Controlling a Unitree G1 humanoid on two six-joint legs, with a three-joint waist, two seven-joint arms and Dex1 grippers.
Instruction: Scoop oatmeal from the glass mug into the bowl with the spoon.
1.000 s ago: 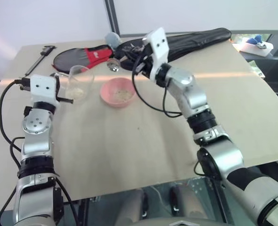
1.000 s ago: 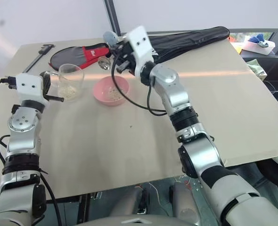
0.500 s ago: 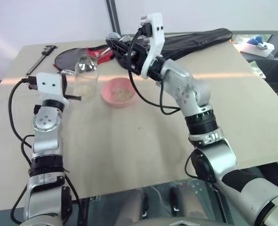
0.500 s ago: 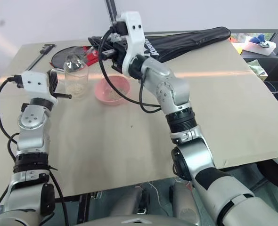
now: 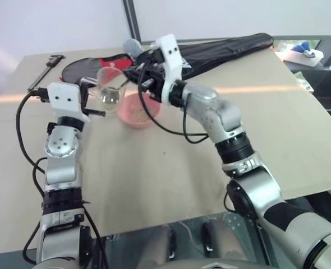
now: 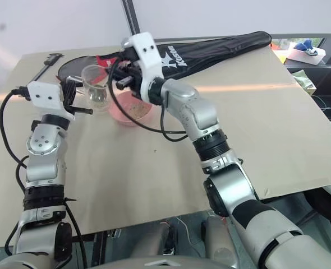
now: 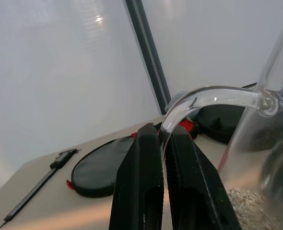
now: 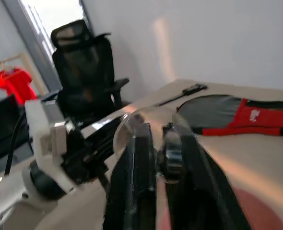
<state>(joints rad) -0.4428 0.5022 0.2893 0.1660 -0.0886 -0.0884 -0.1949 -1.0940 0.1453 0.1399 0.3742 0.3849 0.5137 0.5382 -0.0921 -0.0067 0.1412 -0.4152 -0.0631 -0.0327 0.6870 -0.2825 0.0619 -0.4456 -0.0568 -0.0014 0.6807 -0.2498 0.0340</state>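
A: Glass mug (image 5: 110, 87) – status?
B: Lifted, tilted beside pink bowl (image 5: 138, 112) on table (image 5: 210, 185). Left gripper (image 7: 161, 143) clamped on its handle; oatmeal (image 7: 249, 207) at bottom.
A: Right gripper (image 8: 156, 158)?
B: At mug's rim, pinching spoon (image 8: 171, 154).
A: Any writing?
B: "Kason" on black bag (image 6: 210, 47).

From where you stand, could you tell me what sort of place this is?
Probably an office or lab used as a test space: a plain tan table set against a white wall, a black office chair nearby, and a dark caliper lying beside black racket bags.
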